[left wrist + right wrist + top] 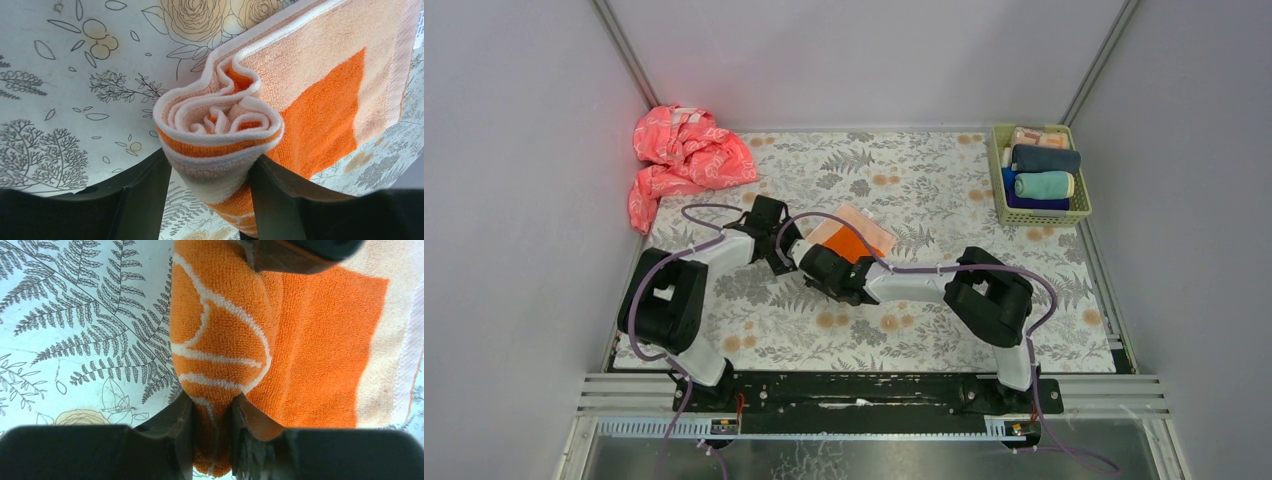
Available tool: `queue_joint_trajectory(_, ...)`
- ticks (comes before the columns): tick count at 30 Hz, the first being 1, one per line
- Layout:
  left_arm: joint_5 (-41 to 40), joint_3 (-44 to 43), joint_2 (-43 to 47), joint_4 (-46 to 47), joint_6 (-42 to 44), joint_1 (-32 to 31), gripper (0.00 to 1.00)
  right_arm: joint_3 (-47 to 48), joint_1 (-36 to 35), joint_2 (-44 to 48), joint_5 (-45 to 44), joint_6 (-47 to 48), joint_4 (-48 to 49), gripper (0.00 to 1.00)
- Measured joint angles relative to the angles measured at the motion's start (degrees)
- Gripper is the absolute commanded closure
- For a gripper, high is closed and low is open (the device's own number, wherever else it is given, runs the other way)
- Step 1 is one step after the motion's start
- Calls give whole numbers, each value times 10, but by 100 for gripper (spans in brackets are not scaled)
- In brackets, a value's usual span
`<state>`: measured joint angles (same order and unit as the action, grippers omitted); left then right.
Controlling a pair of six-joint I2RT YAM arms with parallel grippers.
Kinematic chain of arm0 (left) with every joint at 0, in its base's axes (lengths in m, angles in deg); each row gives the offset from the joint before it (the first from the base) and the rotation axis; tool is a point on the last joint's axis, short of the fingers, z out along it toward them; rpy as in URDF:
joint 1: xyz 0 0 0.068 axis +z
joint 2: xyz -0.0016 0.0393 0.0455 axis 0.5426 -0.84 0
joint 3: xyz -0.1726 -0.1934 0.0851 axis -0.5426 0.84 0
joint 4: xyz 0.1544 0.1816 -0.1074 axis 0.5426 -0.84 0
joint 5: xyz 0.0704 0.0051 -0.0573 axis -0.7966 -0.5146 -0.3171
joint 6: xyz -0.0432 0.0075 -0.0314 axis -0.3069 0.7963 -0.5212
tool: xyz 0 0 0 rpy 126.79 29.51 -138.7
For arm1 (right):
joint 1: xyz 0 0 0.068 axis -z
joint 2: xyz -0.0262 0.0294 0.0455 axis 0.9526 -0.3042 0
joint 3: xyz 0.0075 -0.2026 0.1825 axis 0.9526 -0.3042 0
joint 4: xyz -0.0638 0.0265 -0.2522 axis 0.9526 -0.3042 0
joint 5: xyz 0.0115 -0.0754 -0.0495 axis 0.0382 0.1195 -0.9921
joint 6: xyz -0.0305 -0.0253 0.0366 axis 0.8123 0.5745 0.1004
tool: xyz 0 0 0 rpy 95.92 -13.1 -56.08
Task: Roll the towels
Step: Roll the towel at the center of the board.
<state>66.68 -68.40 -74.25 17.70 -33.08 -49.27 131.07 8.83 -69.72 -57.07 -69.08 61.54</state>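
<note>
The orange and peach towel (860, 236) lies mid-table, its near part wound into a roll and its far part flat. In the left wrist view the roll's spiral end (217, 125) sits between my left gripper's (210, 192) jaws, which are opening to release it. My right gripper (212, 427) pinches the roll's other end (220, 335), orange with white lettering, squeezed narrow between the jaws. From above, the left gripper (790, 252) and right gripper (826, 270) meet at the roll. A rolled mint-teal towel (1044, 185) lies in the basket.
A pale green basket (998, 176) at the back right holds several rolled towels. A crumpled pink-red cloth (684, 155) lies at the back left corner. White walls close in the floral table on three sides.
</note>
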Motion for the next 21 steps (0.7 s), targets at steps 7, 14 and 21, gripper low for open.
queue_joint_trajectory(7,-22,2,51,-25,-1,-1,33,-45,70,45,177,-43,41,93)
queue_joint_trajectory(14,-32,18,148,-53,-10,4,29,-92,157,52,440,-142,124,94)
queue_joint_trajectory(21,-18,38,177,-58,-21,4,30,-134,231,7,647,-264,244,93)
